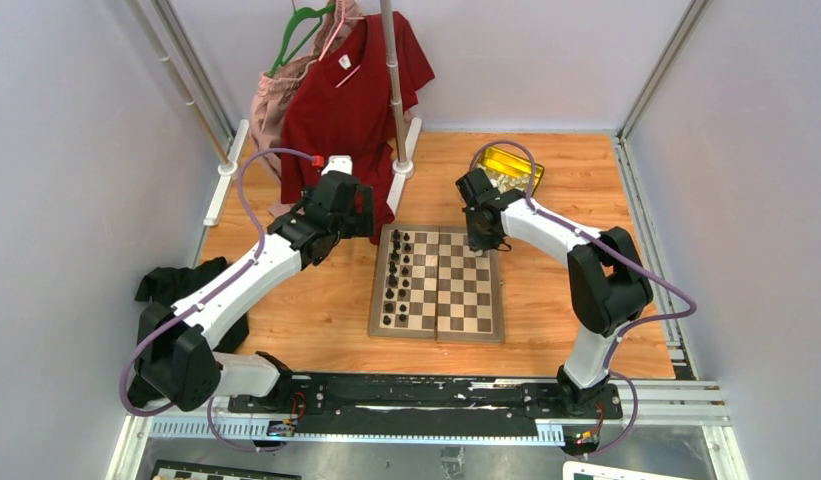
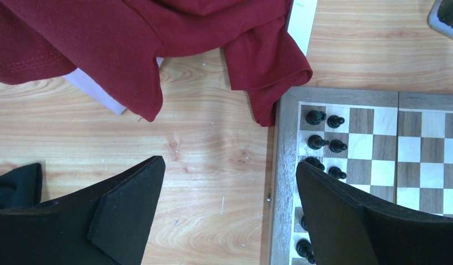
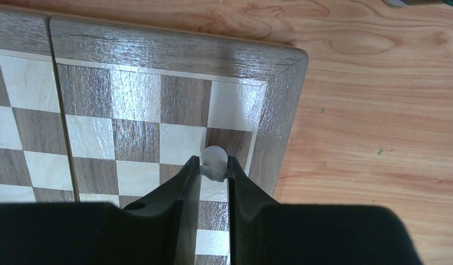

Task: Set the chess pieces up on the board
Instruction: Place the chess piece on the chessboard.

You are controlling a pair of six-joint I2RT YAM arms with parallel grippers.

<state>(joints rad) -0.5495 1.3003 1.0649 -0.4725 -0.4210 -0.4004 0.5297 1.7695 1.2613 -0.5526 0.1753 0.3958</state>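
L grip (image 2: 228, 163) wide, empty | R grip (image 3: 213, 163) pinching white pc (image 3: 213, 156) | shirt (image 2: 130, 38) by board (image 3: 158, 52) corner

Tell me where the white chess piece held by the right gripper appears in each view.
Top external: hidden under the right gripper, at the board's far right corner.
Left wrist: not in it.
Right wrist: white chess piece at centre, between the jaws.
Shared landmark: the board's fold seam.

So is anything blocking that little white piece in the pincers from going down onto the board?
Nothing visible. The right gripper pinches the white piece over the board's right edge squares, which are bare around it. The black pieces stand far off on the left columns.
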